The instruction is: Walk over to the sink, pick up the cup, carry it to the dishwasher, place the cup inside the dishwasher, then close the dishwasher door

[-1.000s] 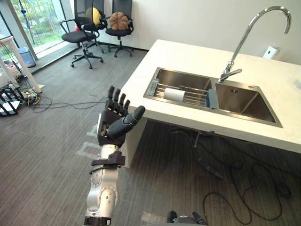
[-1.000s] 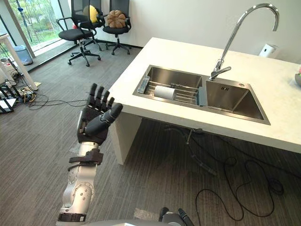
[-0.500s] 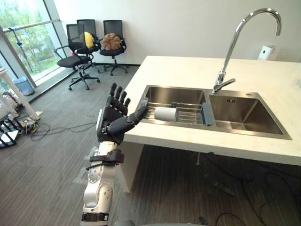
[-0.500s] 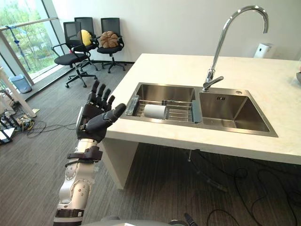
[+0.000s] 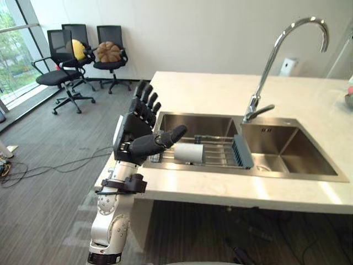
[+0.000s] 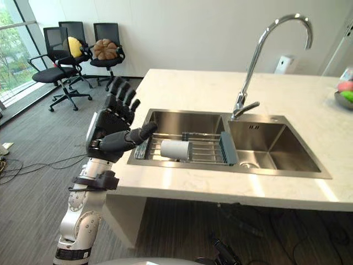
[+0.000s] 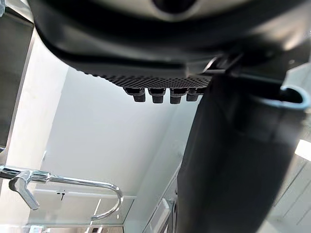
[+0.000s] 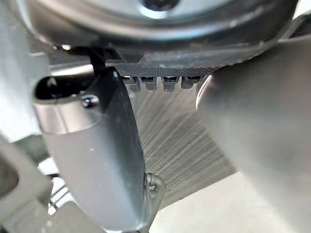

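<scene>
- Pale stone tabletop [image 5: 220, 91] with a steel two-basin sink [image 5: 242, 172] set into it stands on a grey carpeted floor [image 5: 44, 182] in an office room.
- Left fingers [image 5: 144, 99] are straight and slightly spread, pointing up. The thumb juts sideways toward the sink, and nothing is held.
- The left hand [image 5: 132, 141] is raised with its palm turned toward the sink, above the tabletop's near left corner. The silver forearm stands almost upright beneath it.
- The white cup [image 5: 188, 153] lies on its side on a wire rack [image 5: 218, 155] spanning the left basin, near the thumb but not in the hand.
- A tall curved faucet [image 5: 276, 49] rises behind the divide between the basins.
- Black office chairs [image 5: 66, 61] stand close together by the far wall.
- The left wrist view adds the fingertips in a row, with the faucet's arc and a white wall past them.
- The right wrist view adds the right hand [image 8: 194, 48]. Its fingers [image 8: 160, 83] are extended and empty, with ribbed floor beyond.
</scene>
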You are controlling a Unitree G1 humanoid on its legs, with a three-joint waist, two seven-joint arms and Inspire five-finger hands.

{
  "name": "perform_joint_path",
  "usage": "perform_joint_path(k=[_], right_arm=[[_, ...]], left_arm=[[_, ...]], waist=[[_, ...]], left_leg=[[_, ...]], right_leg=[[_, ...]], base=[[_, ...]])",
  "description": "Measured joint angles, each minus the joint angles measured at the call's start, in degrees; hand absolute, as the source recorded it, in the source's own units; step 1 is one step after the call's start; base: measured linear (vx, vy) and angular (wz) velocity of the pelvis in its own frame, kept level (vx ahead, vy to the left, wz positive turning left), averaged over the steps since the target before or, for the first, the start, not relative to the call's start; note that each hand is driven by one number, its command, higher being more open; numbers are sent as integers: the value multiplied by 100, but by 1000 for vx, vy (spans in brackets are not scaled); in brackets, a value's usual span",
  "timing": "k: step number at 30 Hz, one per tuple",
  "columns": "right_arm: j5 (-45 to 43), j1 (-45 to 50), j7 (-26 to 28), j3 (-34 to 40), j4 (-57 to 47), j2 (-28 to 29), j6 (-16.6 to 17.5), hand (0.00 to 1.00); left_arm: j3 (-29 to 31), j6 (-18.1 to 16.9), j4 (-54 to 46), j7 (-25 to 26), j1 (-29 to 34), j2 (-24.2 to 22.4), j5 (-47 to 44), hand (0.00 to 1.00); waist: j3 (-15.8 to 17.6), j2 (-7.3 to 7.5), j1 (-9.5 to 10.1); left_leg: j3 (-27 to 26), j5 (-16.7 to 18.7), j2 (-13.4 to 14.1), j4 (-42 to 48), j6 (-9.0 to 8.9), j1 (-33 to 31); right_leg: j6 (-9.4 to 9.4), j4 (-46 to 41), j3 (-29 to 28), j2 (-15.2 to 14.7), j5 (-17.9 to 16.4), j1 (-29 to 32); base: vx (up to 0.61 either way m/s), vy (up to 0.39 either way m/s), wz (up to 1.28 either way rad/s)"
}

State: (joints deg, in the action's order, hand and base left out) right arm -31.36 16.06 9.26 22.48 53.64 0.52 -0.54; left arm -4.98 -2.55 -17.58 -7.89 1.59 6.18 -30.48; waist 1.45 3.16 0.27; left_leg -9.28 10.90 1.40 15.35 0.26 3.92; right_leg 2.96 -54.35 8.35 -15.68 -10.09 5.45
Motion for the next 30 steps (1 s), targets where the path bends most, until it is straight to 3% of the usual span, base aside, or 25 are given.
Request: perform_joint_path(k=[1, 3, 4, 6, 7, 8, 10, 13, 17, 22, 26, 30], right_arm=[[-39, -85, -95, 207, 87, 20, -54, 100], [-78, -150, -125, 452, 129, 25, -101, 100], [-69, -158, -150, 504, 129, 10, -126, 100], [-17, -102, -159, 423, 197, 14, -162, 100], [9, -30, -162, 382, 328, 22, -187, 100], [9, -34, -176, 387, 417, -1, -207, 100], [6, -38, -177, 426, 444, -211, -324, 100], [243, -113, -168, 449, 427, -263, -410, 100], [282, -139, -106, 675, 466, -250, -448, 100], [266, -246, 98, 960, 859, -399, -450, 100], [281, -350, 201, 1475, 1113, -429, -496, 100], [283, -369, 222, 1660, 1301, -508, -502, 100]], left_arm=[[29, 1, 366, 110, -135, -15, 0, 100], [156, 27, 740, 198, -241, -21, 10, 100], [252, 27, 924, 297, -265, -7, 73, 100], [371, 13, 971, 473, -266, 53, 366, 100], [406, -56, 1022, 556, -277, 161, 625, 100], [399, -62, 1077, 556, -277, 151, 709, 100], [284, -128, 1007, 325, -271, -95, 1038, 100], [-18, -157, 557, -90, -272, -116, 1248, 100], [-395, -442, 238, -405, -276, 23, 1767, 100], [-709, -817, 383, -234, -533, 838, 3047, 100], [-748, -825, 605, -175, -791, 1442, 3561, 100], [-794, -784, 825, -159, -958, 1640, 3642, 100]], waist=[[6, -37, 14], [80, -164, -9], [122, -238, -38], [98, -160, -46], [48, -65, -109], [31, -126, -119], [-18, -474, 40], [-46, -539, 43], [-100, -529, 43], [-207, -570, 16], [-178, -589, -114], [-138, -647, -150]], left_leg=[[40, -54, 114, -116, -122, 54], [101, -48, 356, -183, -245, 142], [142, -35, 560, -193, -371, 208], [255, 86, 746, -46, -610, 186], [436, 245, 828, 89, -862, 164], [499, 262, 940, 134, -892, 169], [509, 236, 1374, 81, -888, 148], [395, 23, 1493, -233, -891, 216], [367, -53, 1496, -518, -1024, 248], [194, -176, 1313, -651, -1032, 66], [167, -333, 1117, -838, -974, 6], [245, -424, 1012, -954, -932, -22]], right_leg=[[-52, 203, 188, -107, -450, 134], [-114, 830, 310, -141, -634, 223], [-97, 1551, 230, -127, -600, 255], [-130, 2856, -101, -140, 184, 204], [519, 3174, -261, -118, 661, 22], [659, 3237, -163, -43, 545, -105], [625, 3477, 160, 317, 363, -244], [571, 3461, 320, 440, 197, -233], [611, 3598, 360, 466, 245, -204], [725, 4378, 232, 414, 807, -241], [792, 5075, 271, 304, 1233, -419], [822, 5451, 378, 240, 1437, -575]], base=[[176, -126, 10], [175, -190, 10], [224, -305, 17], [207, -341, 29], [182, -359, 43], [207, -440, 42], [160, -350, 14], [66, -212, 17], [9, -34, 4], [27, 78, -14], [-15, 81, 0], [-42, 29, 12]])
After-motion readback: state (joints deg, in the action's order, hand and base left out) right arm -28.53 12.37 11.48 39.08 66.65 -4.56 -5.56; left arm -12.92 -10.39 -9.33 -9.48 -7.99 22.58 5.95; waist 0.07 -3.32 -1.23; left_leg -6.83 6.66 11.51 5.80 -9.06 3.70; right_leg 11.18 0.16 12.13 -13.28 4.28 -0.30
